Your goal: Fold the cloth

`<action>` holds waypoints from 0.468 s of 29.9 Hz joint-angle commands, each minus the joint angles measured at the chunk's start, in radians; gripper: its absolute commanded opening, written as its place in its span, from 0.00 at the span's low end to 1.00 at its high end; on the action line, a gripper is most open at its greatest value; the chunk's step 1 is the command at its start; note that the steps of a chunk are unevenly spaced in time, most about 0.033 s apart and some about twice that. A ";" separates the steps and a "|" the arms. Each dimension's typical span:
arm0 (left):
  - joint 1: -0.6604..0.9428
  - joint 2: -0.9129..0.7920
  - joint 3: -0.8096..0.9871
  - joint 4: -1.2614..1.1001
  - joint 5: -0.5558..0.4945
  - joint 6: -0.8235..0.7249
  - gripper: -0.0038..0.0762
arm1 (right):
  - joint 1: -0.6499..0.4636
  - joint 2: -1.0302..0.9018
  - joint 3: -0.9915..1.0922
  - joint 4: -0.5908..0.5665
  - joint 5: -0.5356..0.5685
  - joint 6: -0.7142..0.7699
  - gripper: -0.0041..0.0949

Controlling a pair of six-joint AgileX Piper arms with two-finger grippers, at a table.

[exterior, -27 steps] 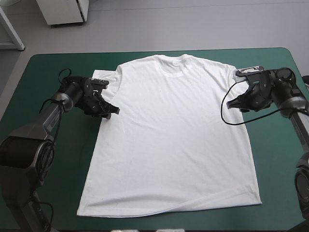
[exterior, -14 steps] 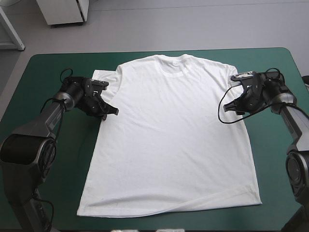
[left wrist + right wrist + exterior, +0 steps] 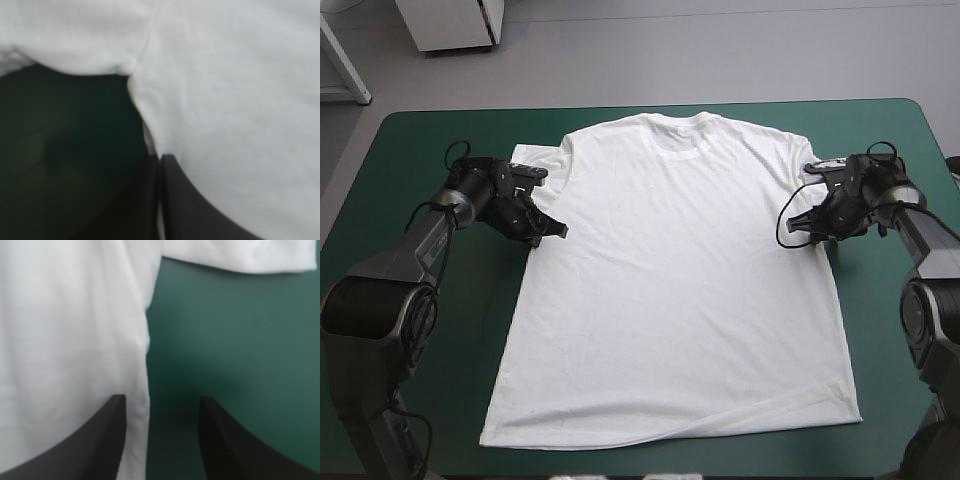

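As the left gripper [image 3: 554,230] is seemingly pinching the T-shirt [image 3: 670,280], the right gripper [image 3: 796,222], spread, is arriving astride its edge to grasp likewise.

Left end effector [image 3: 160,159] clamped, right end effector [image 3: 162,397] spread.

— How does the white short-sleeved T-shirt [image 3: 670,280] lie?
— Spread flat on the teal-green cover [image 3: 400,150], neck toward the far edge (sleeves out sideways). The hem looks slightly rumpled near its right corner, I think.
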 commanded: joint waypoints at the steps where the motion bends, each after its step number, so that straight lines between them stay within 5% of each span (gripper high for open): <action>1: -0.019 -0.015 -0.006 -0.062 0.000 0.004 0.04 | -0.006 -0.033 -0.036 0.070 -0.031 -0.047 0.49; 9: -0.023 -0.015 -0.006 -0.067 0.000 0.010 0.04 | -0.006 0.034 -0.054 0.159 -0.022 -0.073 0.48; 14: -0.023 -0.015 -0.006 -0.067 0.000 0.014 0.04 | -0.004 0.056 -0.054 0.163 -0.007 -0.074 0.24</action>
